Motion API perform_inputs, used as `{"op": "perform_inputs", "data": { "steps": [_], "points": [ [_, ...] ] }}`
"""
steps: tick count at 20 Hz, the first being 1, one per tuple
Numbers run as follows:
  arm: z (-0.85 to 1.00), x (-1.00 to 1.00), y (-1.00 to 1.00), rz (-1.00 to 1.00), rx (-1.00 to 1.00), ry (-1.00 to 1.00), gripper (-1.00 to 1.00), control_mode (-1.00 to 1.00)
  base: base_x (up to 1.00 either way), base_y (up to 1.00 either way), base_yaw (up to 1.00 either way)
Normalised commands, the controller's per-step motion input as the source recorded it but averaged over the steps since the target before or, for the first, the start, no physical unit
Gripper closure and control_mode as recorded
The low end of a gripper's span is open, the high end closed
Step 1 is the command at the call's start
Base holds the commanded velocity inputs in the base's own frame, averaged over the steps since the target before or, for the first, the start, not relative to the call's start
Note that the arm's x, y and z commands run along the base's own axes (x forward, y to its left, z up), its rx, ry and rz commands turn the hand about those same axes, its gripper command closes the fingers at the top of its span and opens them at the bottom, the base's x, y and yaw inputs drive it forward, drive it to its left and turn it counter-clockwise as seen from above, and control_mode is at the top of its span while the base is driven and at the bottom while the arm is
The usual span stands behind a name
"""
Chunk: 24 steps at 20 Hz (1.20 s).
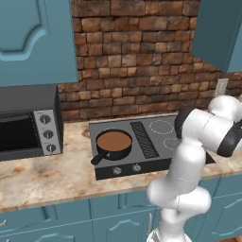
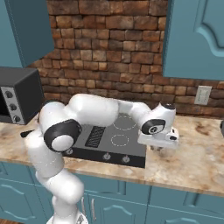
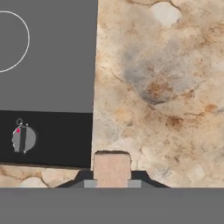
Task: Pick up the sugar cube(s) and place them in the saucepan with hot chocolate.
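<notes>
The gripper is clamping a sugar cube over the counter just right of the stove; the saucepan is sitting well off to its left

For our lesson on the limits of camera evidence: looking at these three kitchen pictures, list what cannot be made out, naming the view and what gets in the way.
- Left base view: part of the stove's front right burner, hidden behind the white arm.
- Right base view: the gripper's fingertips, covered by the hand's own body.
- Hand view: the lower part of the sugar cube, cut off at the bottom.
- Right base view: the microwave, cut by the left edge.
- Right base view: the stove knobs' markings, too small.
</notes>
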Motion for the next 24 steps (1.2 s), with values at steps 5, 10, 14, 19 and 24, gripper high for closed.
{"op": "perform_inputs", "data": {
  "steps": [5, 10, 14, 19, 24],
  "points": [
    [0.67, -0.67, 1.0, 0.0, -0.26, -0.21, 1.0, -1.0, 0.0, 0.0, 0.0],
    [0.75, -0.38, 1.0, -0.02, -0.23, -0.07, 1.0, -1.0, 0.0, 0.0, 0.0],
    [0.82, -0.11, 1.0, -0.05, -0.14, 0.0, 1.0, -1.0, 0.0, 0.0, 0.0],
    [0.9, -0.07, 1.0, -0.02, -0.03, 0.06, 1.0, -1.0, 0.0, 0.0, 0.0],
    [0.27, -0.07, 1.0, 0.0, 0.09, 0.02, 1.0, -1.0, 0.0, 0.0, 0.0]
  ]
}}
